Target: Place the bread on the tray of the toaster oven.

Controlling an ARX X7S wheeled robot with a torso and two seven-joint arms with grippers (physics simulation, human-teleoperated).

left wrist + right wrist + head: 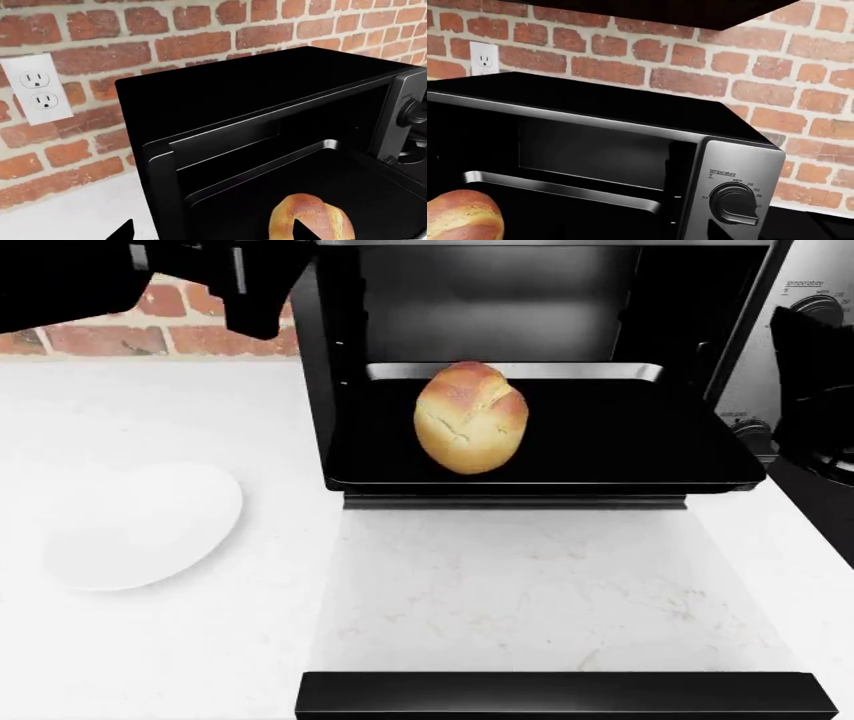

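The bread [471,418], a golden-brown roll with a cracked top, lies on the black tray [627,440], which is pulled out of the open toaster oven [334,360]. It lies left of the tray's middle. In the left wrist view, my left gripper [213,234] is open and empty, its two dark fingertips [123,231] wide apart above the oven's left front. The bread [310,217] lies beyond one tip. In the head view the left arm [200,280] is raised at the oven's upper left. My right arm [814,380] is by the oven's knob panel, and its jaws do not show clearly. The right wrist view shows the bread [460,215].
A round white plate [140,525] sits on the white counter at the left. The oven door lies open flat towards me, its black handle bar [561,695] nearest. A brick wall with a socket [37,87] is behind. The temperature knob [734,202] is on the silver panel.
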